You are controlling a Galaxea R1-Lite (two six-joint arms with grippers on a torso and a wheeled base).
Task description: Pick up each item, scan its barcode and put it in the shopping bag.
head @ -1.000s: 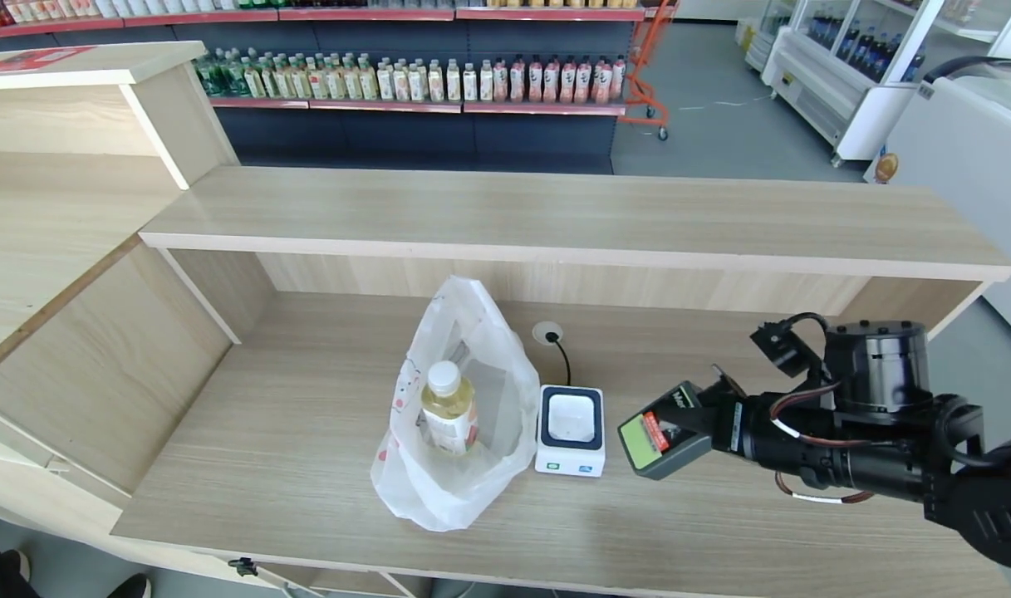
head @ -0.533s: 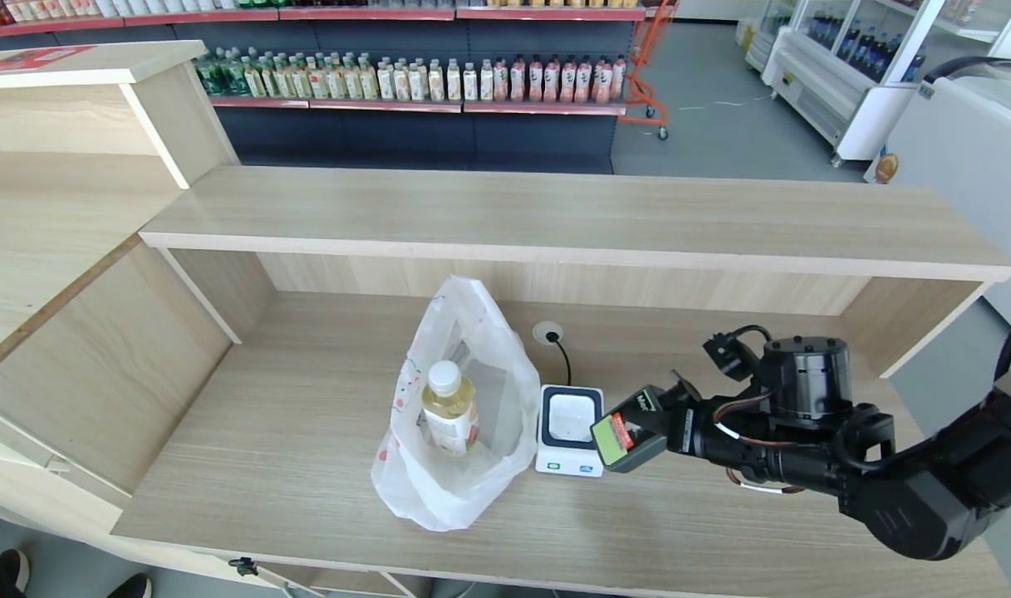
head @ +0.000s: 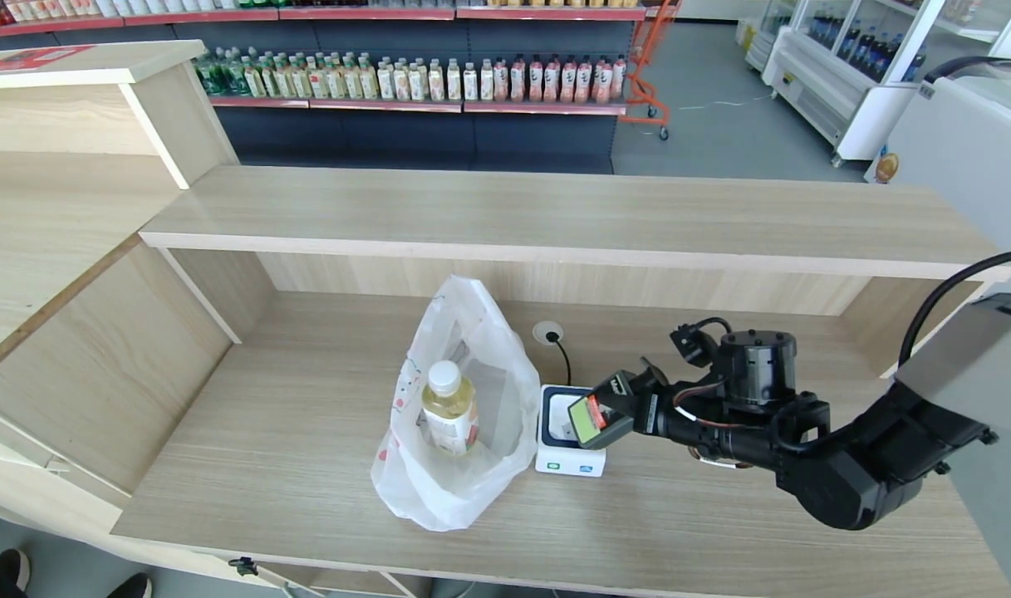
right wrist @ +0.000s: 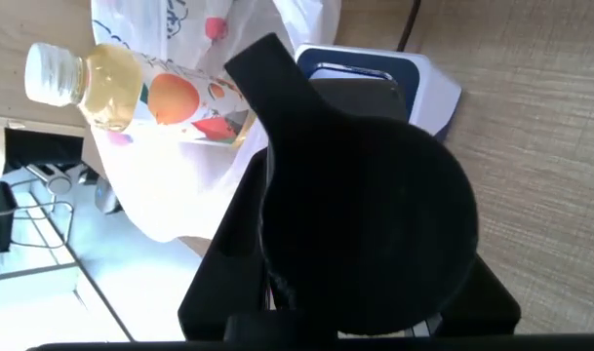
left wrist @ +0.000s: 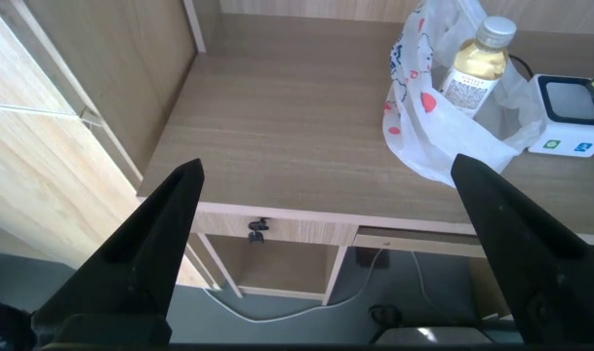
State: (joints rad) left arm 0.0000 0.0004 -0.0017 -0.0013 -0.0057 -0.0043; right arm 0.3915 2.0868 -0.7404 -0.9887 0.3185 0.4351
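**Package poised over the scanner**

Your right gripper [head: 620, 405] is clamped on a dark package [head: 595, 419] with a green face, and holds it just above the scanner [head: 568, 462] on the counter [head: 289, 465]. Just beside the scanner you've got the shopping bag [head: 439, 494], with a bottle [head: 449, 411] upright inside. Your left gripper [left wrist: 326, 171] hangs out past the counter's near edge, jaws spread wide.

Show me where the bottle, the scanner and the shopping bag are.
bottle [head: 449, 418], head view, on the middle of its body.
scanner [head: 568, 462], head view, on its white front edge.
shopping bag [head: 439, 498], head view, on its lower front.
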